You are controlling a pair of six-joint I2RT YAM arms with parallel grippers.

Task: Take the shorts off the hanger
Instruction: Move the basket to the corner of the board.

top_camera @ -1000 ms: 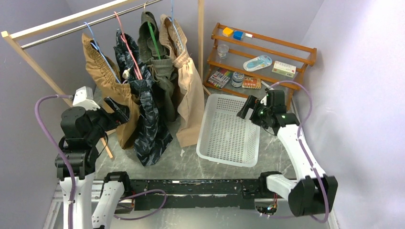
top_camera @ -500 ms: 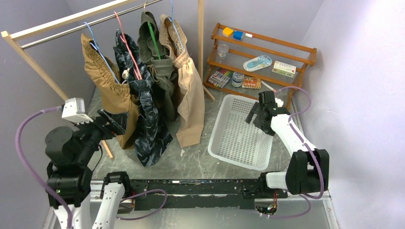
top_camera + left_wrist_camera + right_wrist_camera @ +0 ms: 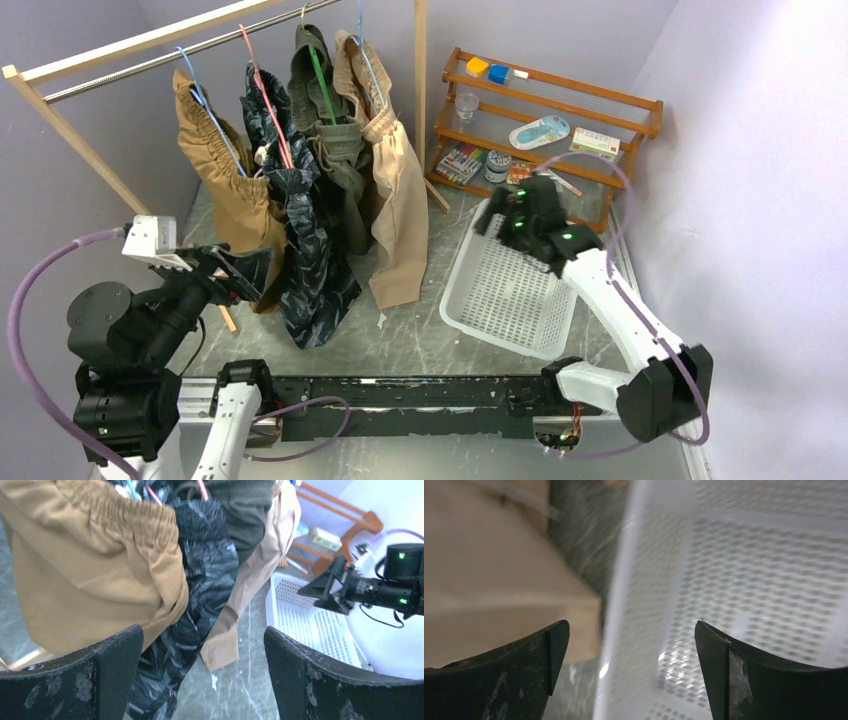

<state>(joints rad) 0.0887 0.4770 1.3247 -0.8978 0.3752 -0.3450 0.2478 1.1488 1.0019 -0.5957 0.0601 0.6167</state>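
A grey marbled table (image 3: 420, 345) stands in a lilac-walled corner, with a wooden clothes rail (image 3: 150, 40) at the back left and a small shelf (image 3: 600, 105) at the back right. Four pairs are seen on hangers on the rail: the tan-brown shorts (image 3: 225, 200), the navy shorts (image 3: 315, 270), the olive shorts (image 3: 345, 170) and the beige shorts (image 3: 400, 220). None has been taken off, and shifting the white basket to the right with the right gripper is judged to be the step in hand. The left gripper (image 3: 250, 275) is held wide open and empty. The tan-brown pair hangs just ahead of its jaws and above them, and the navy pair is framed between them. The right gripper (image 3: 495, 215) is likewise spread wide and empty. The rim of the white basket (image 3: 500, 335) lies between its jaws, and beige cloth is seen beyond the left jaw. Next, a waistband has to be reached and pinched, then drawn off its hanger. Care is called for so that neighbouring hangers are not dragged along.
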